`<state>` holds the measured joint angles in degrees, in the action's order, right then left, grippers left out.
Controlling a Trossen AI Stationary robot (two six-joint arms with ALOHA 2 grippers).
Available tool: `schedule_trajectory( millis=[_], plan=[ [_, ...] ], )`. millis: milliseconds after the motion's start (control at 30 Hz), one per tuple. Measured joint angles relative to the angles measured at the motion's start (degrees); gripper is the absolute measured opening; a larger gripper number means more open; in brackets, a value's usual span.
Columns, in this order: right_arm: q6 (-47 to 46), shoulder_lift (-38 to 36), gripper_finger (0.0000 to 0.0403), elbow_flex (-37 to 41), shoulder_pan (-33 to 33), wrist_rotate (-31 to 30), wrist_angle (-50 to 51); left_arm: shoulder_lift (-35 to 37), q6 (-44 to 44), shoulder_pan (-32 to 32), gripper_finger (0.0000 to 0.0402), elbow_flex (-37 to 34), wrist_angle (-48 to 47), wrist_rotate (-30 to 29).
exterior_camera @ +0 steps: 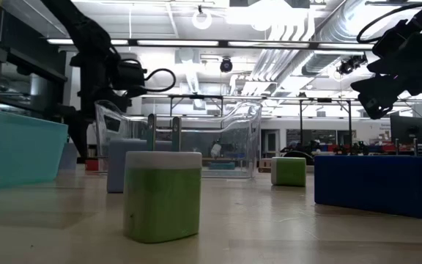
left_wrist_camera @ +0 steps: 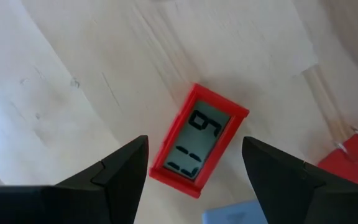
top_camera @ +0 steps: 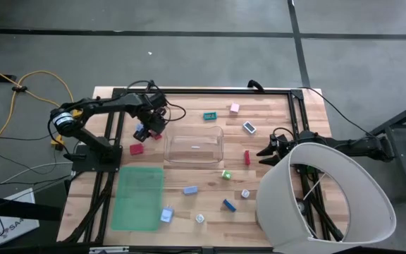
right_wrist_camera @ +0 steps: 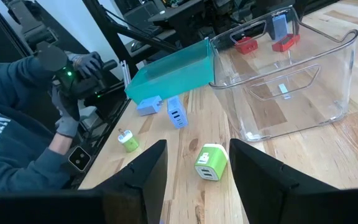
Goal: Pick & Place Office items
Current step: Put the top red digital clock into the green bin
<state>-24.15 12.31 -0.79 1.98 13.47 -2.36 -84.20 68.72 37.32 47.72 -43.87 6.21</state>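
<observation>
The office items are tiny blocky and flat pieces scattered over the desk [top_camera: 280, 141]. The one under the left gripper [left_wrist_camera: 194, 163] is a red piece [left_wrist_camera: 199, 140] with a grey display face showing dark digit-like marks; it lies flat on the bare wood just beside the left end of the clear bin [top_camera: 194, 144]. Another red piece [top_camera: 136, 149] lies near it, toward the green tray [top_camera: 138, 197]. A teal piece [top_camera: 209, 116], a pink piece [top_camera: 235, 108] and a white-and-blue piece [top_camera: 249, 127] lie beyond the bin; a slim red piece [top_camera: 247, 157] and a green-and-white cube [top_camera: 226, 174] sit by its right end, and several blue and white pieces [top_camera: 189, 190] lie on the near side.

The desk is pale wood planks inside a dark frame, on a grey floor with a yellow cable [top_camera: 27, 81]. A large white lampshade-like cone [top_camera: 330, 194] covers the near right corner. In the right wrist view a person in a dark sweatshirt [right_wrist_camera: 17, 149] sits beside the desk.

The left gripper hangs over the display piece with its fingers spread wide on either side, touching nothing. The right gripper [right_wrist_camera: 194, 165] is by the desk's right edge, fingers apart and empty, facing the green-and-white cube.
</observation>
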Motion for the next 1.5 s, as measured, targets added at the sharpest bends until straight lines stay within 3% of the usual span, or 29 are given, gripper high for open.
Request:
schedule_trajectory(
  millis=[400, 967, 1500],
  plan=[
    [0.0, 0.0, 0.0161, 0.0, 0.0, 0.0, 0.0, 0.0, -2.2, -3.4, 0.0254, -1.4, 0.3, -3.2],
    [0.0, 0.0, 0.0161, 0.0, 0.0, 0.0, 0.0, 0.0, -2.1, -3.3, 0.0251, -4.5, 5.8, -4.7],
    [0.0, 0.0, 0.0161, 0.0, 0.0, 0.0, 0.0, 0.0, -1.1, -3.3, 0.0171, -4.5, 5.8, -4.6]
  ],
)
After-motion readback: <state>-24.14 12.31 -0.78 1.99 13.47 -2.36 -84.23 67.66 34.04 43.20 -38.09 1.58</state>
